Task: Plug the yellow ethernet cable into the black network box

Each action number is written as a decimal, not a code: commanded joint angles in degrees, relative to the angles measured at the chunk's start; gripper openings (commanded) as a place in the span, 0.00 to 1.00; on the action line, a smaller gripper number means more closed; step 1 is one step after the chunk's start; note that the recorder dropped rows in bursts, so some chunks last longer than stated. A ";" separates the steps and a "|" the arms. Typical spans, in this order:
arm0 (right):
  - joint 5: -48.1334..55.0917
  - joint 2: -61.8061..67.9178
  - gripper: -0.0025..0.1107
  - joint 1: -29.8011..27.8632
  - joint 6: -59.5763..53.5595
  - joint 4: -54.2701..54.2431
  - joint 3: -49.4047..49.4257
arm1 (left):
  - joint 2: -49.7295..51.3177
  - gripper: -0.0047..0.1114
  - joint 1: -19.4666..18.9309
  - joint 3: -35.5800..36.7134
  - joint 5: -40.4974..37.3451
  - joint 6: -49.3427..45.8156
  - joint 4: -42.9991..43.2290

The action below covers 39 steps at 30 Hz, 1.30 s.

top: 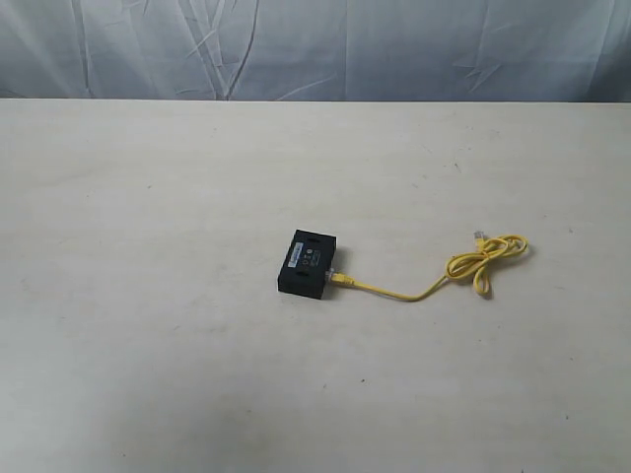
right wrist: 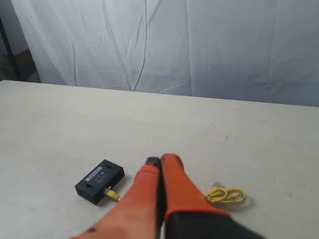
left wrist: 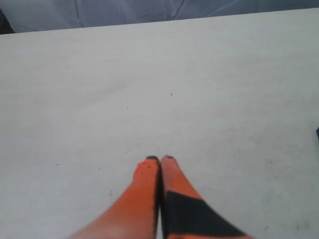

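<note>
Table (right wrist: pixel 50 124), yellow cable (right wrist: pixel 219 195) apart from right pincer (right wrist: pixel 160 160)

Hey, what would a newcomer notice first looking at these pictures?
The bright yellow ethernet cable stands out most on the pale table: one plug meets the side of the black network box at mid-table, the rest trails right into a loose loop. The orange left gripper and right gripper are both shut, holding nothing.

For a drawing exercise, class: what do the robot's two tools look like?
The left tool has two long, tapering orange fingers with small black tips and a black patch on one. The right tool matches: orange fingers, a dark tip, a black section further back.
</note>
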<state>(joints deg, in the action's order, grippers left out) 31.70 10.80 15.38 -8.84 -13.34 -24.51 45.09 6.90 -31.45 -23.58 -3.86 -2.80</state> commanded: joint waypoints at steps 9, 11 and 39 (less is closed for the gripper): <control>-0.13 -10.80 0.02 -4.68 -0.02 -0.19 5.99 | -0.43 0.04 -0.09 0.25 0.25 0.24 -0.18; -0.13 -10.80 0.02 -4.68 -0.44 1.46 5.99 | -0.43 0.04 -0.09 0.25 0.25 0.24 -0.18; -9.56 -10.80 0.02 -4.69 6.01 10.98 23.29 | -0.43 0.04 -0.09 0.25 0.36 0.24 -0.18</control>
<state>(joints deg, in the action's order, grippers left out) 24.10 0.28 11.00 -2.83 -2.93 -3.02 45.09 6.90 -31.36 -23.58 -3.86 -2.80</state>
